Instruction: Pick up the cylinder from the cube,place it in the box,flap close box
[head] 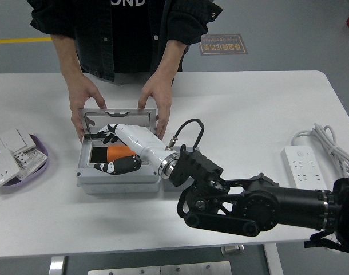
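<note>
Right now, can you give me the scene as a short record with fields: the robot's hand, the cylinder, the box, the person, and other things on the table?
right hand: over the open box, fingers around the orange cylinder
left hand: not in view
box: grey, lid up at the far side
person: both hands on the box's far edge, one hand at each lid corner
other things: power strip at right, white switch plates at left
</note>
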`<state>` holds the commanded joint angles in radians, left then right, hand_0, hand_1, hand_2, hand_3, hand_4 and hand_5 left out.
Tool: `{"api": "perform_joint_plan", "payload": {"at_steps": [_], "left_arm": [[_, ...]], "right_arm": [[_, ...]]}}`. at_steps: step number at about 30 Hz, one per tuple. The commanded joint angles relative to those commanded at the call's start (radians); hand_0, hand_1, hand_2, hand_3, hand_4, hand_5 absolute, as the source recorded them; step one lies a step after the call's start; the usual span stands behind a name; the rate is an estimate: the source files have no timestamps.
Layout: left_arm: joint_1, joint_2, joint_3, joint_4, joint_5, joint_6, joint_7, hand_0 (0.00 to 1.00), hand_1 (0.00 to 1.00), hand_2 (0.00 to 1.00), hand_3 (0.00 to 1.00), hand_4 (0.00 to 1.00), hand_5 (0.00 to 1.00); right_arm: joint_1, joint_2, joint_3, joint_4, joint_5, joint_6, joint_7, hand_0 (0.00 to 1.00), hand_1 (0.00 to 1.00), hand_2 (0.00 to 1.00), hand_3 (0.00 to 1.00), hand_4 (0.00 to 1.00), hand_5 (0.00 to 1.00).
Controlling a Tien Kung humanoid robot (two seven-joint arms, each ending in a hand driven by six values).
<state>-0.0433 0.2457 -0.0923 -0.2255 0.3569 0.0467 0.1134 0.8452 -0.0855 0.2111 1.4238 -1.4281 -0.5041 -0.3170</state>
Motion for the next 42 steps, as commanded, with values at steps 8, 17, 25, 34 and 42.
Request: {"api": "perform_joint_plan", "payload": {"at_steps": [8, 17, 25, 34, 42], "left_arm": [[-0.005, 0.002, 0.001, -0.001, 0.003, -0.001, 0.000, 0.598, 0.624, 0.614, 0.634, 0.694, 0.244], [-0.008, 0.005, 0.008, -0.002, 0.001, -0.002, 0.001, 0.598, 0.625, 0.614, 0.632, 0.692, 0.244], [-0.010, 0.003, 0.007, -0.004, 0.003, -0.003, 0.003, 0.598, 0.624, 0.614, 0.631, 0.690, 0.243], [-0.005, -0.001, 0.004, -0.003, 0.004, -0.002, 0.005, 0.598, 0.624, 0.614, 0.631, 0.690, 0.243], [-0.005, -0.003, -0.002, -0.003, 0.009, -0.001, 0.005, 0.598, 0.624, 0.615, 0.631, 0.689, 0.241]], "right_arm": [[0.029, -0.033, 0.073, 0.021, 0.073, -0.034, 0.045, 0.805, 0.668, 0.665, 0.760, 0.931, 0.376], [0.101, -0.033, 0.030, -0.100, 0.158, -0.026, 0.063, 0.804, 0.658, 0.655, 0.755, 0.923, 0.374], [0.096, -0.035, -0.026, -0.116, 0.201, -0.025, 0.073, 0.798, 0.655, 0.647, 0.748, 0.910, 0.363], [0.044, -0.088, -0.032, 0.022, 0.169, -0.026, 0.057, 0.796, 0.652, 0.646, 0.748, 0.908, 0.367], [-0.013, -0.090, -0.046, 0.044, 0.198, -0.022, 0.071, 0.783, 0.649, 0.640, 0.747, 0.876, 0.380]]}}
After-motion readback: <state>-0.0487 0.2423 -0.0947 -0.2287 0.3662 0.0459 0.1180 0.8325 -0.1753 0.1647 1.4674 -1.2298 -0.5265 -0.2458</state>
